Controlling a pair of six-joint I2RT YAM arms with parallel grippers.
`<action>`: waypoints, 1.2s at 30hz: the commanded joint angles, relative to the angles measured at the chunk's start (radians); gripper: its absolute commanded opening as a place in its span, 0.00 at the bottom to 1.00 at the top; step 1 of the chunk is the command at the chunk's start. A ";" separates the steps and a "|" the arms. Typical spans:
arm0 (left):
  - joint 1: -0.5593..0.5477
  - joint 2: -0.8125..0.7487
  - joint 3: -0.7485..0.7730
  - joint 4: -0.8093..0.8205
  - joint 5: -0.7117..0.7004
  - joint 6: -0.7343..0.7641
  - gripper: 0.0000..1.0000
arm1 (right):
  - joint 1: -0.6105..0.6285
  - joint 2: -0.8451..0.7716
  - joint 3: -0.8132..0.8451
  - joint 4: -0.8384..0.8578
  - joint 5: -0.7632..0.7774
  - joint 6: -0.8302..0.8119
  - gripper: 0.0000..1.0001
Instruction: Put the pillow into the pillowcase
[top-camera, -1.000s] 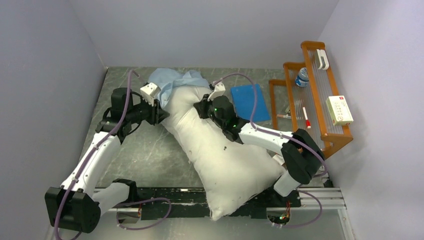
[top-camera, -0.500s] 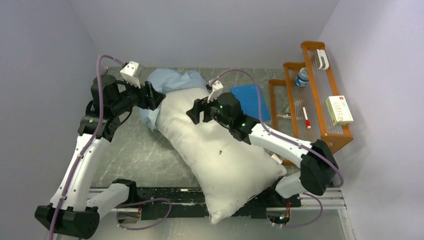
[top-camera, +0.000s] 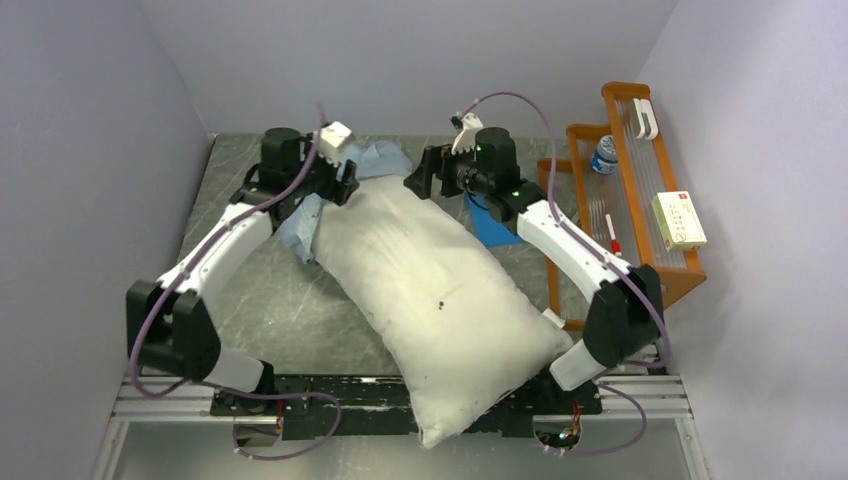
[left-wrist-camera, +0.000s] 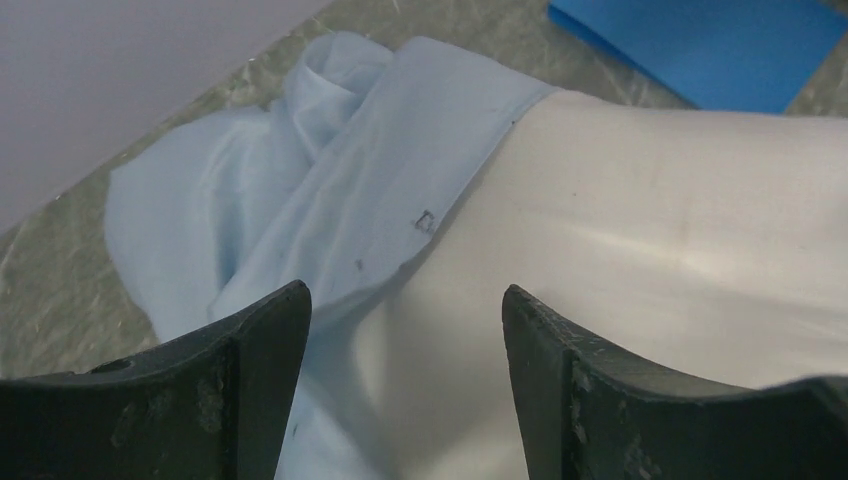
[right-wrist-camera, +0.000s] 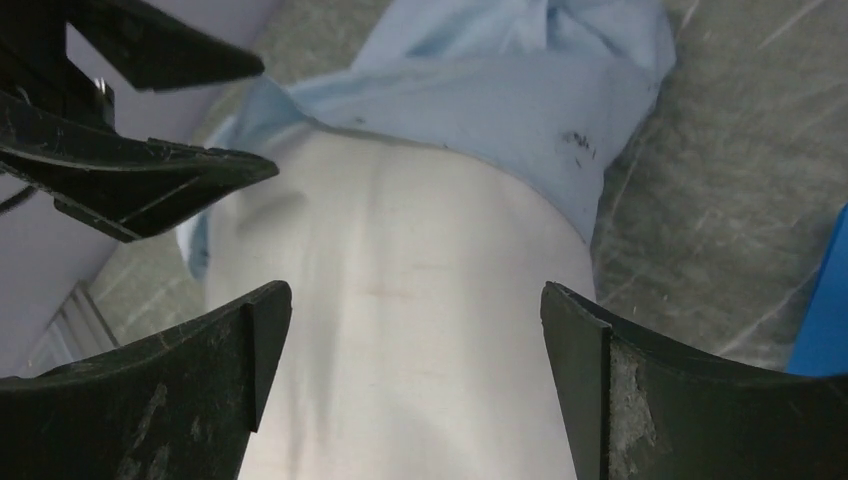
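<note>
Insertion is barely begun: the pillow (top-camera: 430, 300) lies diagonally across the table (top-camera: 265, 300), only its far end inside the pillowcase (top-camera: 372, 158) bunched by the far edge. The left pincer (top-camera: 345, 185) and right pincer (top-camera: 420, 182) hang apart, empty. Next, they likely must pinch the pillowcase's opening and draw it nearward.

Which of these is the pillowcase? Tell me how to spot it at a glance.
Find the big white pillow lying slantwise across the table. At its far end a thin cloth is bunched over the pillow's tip: that is the pillowcase. It is pale blue and wrinkled, unlike the flat, darker blue square to its right.
</note>
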 joint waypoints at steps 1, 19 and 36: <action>-0.072 0.113 0.113 0.055 -0.059 0.195 0.75 | -0.023 0.106 0.059 -0.152 -0.142 -0.054 0.97; -0.089 0.266 0.131 0.153 0.060 0.423 0.76 | -0.024 0.114 -0.022 -0.148 -0.144 -0.092 0.96; -0.105 0.348 0.167 0.133 -0.007 0.546 0.73 | -0.025 0.103 -0.032 -0.148 -0.127 -0.084 0.96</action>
